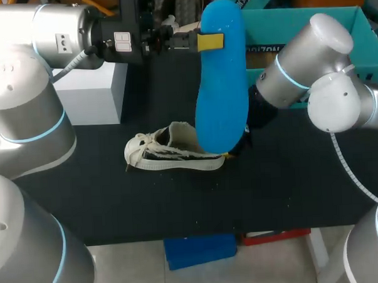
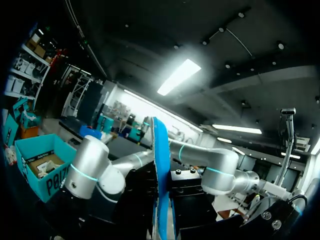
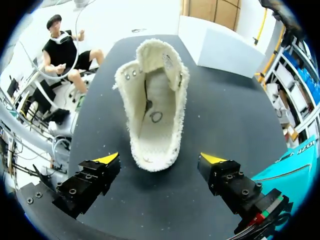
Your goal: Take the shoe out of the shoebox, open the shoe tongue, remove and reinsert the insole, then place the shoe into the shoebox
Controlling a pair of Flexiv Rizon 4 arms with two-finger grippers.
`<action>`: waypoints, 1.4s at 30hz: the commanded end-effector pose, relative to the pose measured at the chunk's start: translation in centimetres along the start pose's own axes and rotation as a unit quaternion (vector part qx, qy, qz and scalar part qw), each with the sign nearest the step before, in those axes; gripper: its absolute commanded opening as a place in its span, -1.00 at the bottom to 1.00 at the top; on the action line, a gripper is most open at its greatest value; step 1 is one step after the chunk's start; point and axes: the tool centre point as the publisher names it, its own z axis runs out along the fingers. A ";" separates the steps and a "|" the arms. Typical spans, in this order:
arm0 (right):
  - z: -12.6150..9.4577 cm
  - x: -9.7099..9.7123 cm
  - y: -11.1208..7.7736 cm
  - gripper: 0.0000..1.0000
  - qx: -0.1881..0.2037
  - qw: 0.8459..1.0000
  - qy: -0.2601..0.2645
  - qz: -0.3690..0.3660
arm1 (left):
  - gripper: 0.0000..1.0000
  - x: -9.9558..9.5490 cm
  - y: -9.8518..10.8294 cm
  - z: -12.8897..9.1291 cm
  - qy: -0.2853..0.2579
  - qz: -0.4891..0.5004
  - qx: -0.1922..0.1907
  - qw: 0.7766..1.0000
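- Left gripper (image 1: 210, 42): clamped on the blue insole (image 1: 221, 84), which stands on end in the air above the shoe.
- Right gripper (image 3: 160, 159): fingers wide apart, one on each side of the shoe's heel, gripping nothing.
- Shoe (image 1: 174, 149): white, standing on its sole on the black table (image 1: 272, 188).
- Shoebox (image 1: 309, 17): teal, behind the right arm.

In view are 1 white canvas lace-up shoe (image 1: 170, 150), 1 bright blue foam insole (image 1: 221, 84) and 1 teal cardboard shoebox (image 1: 297, 25). There is 1 white rectangular block (image 1: 93, 95). There are 2 silver robot arms, the left arm (image 1: 28, 117) and the right arm (image 1: 327, 66).
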 end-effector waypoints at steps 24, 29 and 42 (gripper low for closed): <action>2.3 0.6 -0.6 1.00 -0.170 0.985 -0.006 0.031 | -1.00 0.1 0.1 0.1 -0.002 0.000 0.000 1.000; 2.9 0.7 -0.6 1.00 -0.186 0.982 -0.007 0.031 | -1.00 0.1 0.1 0.1 -0.002 0.000 0.000 1.000; 2.8 0.4 -0.6 1.00 -0.182 0.983 -0.011 0.024 | -1.00 0.1 0.1 0.1 -0.002 0.000 0.000 1.000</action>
